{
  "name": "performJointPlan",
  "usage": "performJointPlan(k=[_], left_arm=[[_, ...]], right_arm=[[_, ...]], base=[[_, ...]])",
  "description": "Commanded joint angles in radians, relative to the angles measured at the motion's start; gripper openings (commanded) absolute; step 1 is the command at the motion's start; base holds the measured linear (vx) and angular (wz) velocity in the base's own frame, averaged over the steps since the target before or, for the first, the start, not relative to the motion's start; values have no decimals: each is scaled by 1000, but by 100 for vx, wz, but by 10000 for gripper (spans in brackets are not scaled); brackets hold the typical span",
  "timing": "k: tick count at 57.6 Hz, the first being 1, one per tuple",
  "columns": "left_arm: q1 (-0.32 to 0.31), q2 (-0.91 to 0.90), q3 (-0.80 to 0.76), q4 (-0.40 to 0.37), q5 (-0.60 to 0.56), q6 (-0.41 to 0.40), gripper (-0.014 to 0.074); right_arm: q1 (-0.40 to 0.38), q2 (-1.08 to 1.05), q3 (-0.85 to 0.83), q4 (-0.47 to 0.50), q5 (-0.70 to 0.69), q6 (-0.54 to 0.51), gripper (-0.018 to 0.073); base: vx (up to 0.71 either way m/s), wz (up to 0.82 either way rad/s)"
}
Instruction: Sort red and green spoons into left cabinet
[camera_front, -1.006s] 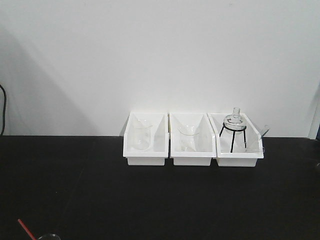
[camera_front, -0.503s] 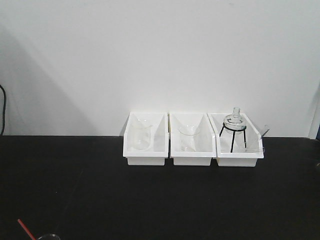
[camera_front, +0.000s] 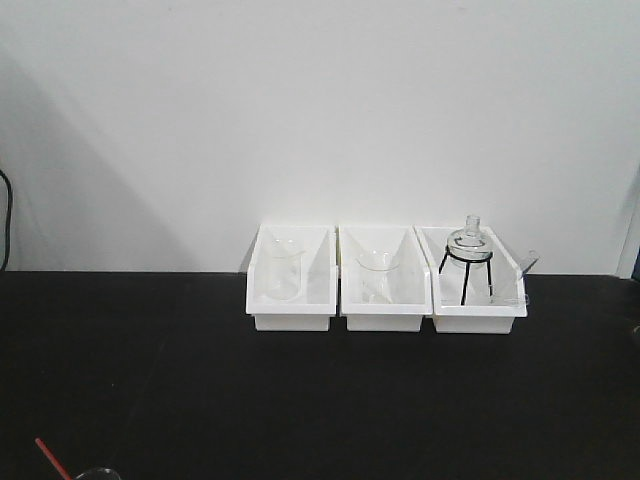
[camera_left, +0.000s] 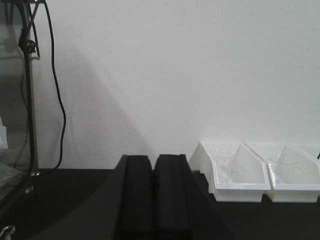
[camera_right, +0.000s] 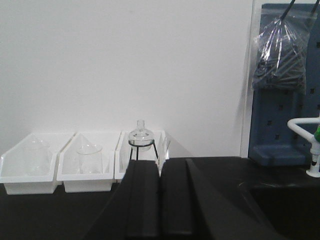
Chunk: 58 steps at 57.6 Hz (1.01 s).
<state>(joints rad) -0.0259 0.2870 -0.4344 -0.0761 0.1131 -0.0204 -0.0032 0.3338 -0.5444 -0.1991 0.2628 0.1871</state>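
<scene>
Black countertop (camera_front: 150, 380) is backed by a plain white wall, and 3 white bins (camera_front: 379, 322) are set side by side against that wall. 2 glass beakers (camera_front: 280, 272) are counted, 1 in the left bin and 1 in the middle bin. 1 round flask (camera_front: 468, 243) is carried on 1 black tripod (camera_front: 462, 278) in the right bin.

Only 1 spoon is shown. The red spoon (camera_front: 50, 457) is seen as a thin handle at the bottom left corner of the front view. Its long axis is tilted, top end toward the left. 1 glass rim (camera_front: 97, 473) lies just beside it; whether the handle stands inside that vessel cannot be told. 0 green spoons are visible.

The left gripper (camera_left: 153, 167) is held with its jaws pressed together and nothing between them. The right gripper (camera_right: 160, 170) is held likewise. The spoon appears in neither wrist view. Because it lies on the left side, the left arm is judged the nearer.

The left cabinet (camera_left: 30, 115) is judged to be the metal-framed unit at the left edge of the left wrist view. No shelf is shown.
</scene>
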Motion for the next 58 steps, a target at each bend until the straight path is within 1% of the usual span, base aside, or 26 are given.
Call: performJointPlan(k=[1, 11, 19, 26, 31, 34, 35, 40, 43, 44, 47, 52, 58], left_arm=[[1, 136, -97, -6, -34, -1, -1], [1, 284, -118, -6, -28, -1, 0], [1, 356, -118, -6, 24, -1, 6], [-3, 395, -118, -6, 77, 6, 28], [-3, 418, -118, -6, 98, 30, 55], [-3, 429, -118, -7, 107, 44, 76], [-3, 432, -118, -7, 110, 49, 87], [-3, 441, -118, -7, 118, 51, 138], [-3, 442, -114, -7, 118, 51, 174], [-3, 442, -114, -7, 118, 51, 185], [-3, 442, -114, -7, 127, 51, 225], [-3, 442, -114, -7, 139, 51, 297], [-3, 442, -114, -7, 140, 51, 355]], right_arm=[[1, 123, -94, -14, -33, -11, -3], [1, 242, -120, -14, -5, -11, -1], [1, 304, -115, -10, 59, -26, 3], [1, 340, -115, 27, 147, -99, 13], [1, 360, -115, 83, 184, -195, 31], [1, 372, -115, 139, 199, -261, 48], [1, 378, -115, 171, 204, -290, 62], [1, 401, -115, 264, 213, -402, 113], [1, 416, -115, 329, 219, -466, 160], [1, 422, -115, 356, 220, -489, 192], [1, 431, -115, 410, 227, -533, 237], [1, 452, -115, 503, 244, -617, 375], [1, 477, -115, 562, 251, -672, 516]], base=[[0, 0], [0, 0], [0, 0], [0, 0], [0, 0], [0, 0], [0, 0], [0, 0], [0, 0], [0, 0], [0, 0], [0, 0], [0, 0]])
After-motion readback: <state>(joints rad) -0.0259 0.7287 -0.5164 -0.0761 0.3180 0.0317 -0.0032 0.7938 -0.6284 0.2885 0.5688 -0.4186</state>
